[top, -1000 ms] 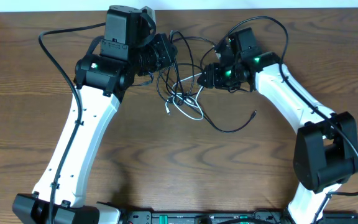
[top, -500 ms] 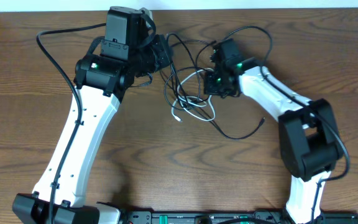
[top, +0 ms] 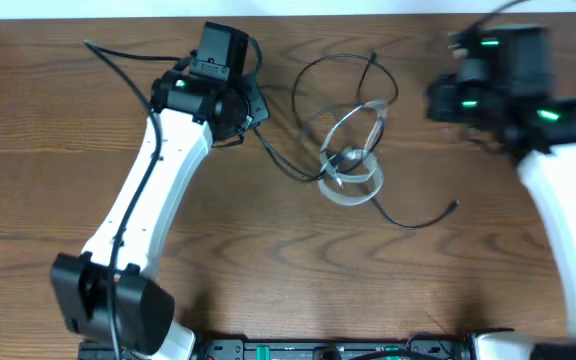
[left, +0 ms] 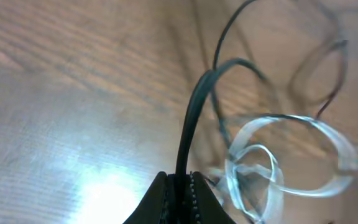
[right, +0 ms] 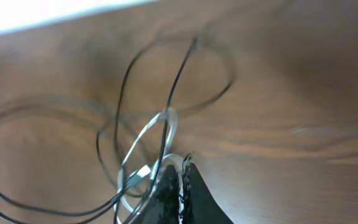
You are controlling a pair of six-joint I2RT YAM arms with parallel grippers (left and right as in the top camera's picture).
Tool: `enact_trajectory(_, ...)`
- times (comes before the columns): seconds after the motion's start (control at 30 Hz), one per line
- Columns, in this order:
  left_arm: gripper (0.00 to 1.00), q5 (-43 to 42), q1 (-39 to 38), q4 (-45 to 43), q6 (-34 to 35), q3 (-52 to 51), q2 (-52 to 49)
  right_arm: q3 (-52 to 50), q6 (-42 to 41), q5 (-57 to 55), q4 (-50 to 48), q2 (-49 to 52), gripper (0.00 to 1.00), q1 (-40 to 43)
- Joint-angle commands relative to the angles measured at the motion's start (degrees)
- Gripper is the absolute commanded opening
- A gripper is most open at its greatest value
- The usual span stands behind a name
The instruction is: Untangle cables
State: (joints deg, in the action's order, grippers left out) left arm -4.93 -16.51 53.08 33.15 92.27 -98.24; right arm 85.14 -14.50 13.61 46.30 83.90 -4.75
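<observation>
The cables lie at the table's middle. A thin black cable (top: 343,75) makes a wide loop. A white cable (top: 353,178) is coiled in small loops below it, blurred. A black plug end (top: 453,207) trails to the right. My left gripper (top: 253,112) is left of the pile, shut on a black cable (left: 194,118) that runs out from its jaws (left: 179,182). My right gripper (right: 180,163) is shut, and the white cable (right: 143,142) lies clear of its tips. In the overhead view the right arm (top: 493,75) is blurred at the upper right.
The wooden table (top: 268,250) stretches around the pile. The table's far edge (top: 368,12) meets a white wall just behind the cables. A thick black arm cable (top: 118,58) hangs beside the left arm. A black rail (top: 308,350) runs along the front edge.
The right arm has swung out of the tangle to the upper right. The left arm has lowered. The cable pile has been dragged right and spread into wider loops.
</observation>
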Motion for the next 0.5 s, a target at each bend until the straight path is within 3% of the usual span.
enact_trajectory(0.0,0.07,2.47,0.22,1.70,-2.34,0.52,-2.21,0.74,3.06,13.35,-1.70,-6.16,0.01,11.34)
enact_trajectory(0.17,0.07,2.80,0.26,2.45,-4.46,0.52,-4.13,0.74,2.71,26.05,-4.24,-9.97,0.01,22.43)
enact_trajectory(0.33,0.08,1.07,0.26,2.14,-5.09,0.52,-4.35,0.48,3.04,26.01,0.50,-8.39,0.01,22.05)
enact_trajectory(0.37,0.08,1.07,0.26,2.12,-5.05,0.52,-4.35,0.35,3.65,25.97,1.22,-7.67,0.03,21.24)
enact_trajectory(0.47,0.08,1.07,0.26,2.14,-5.05,0.52,-4.35,0.15,4.55,25.81,3.19,-4.00,0.21,17.81)
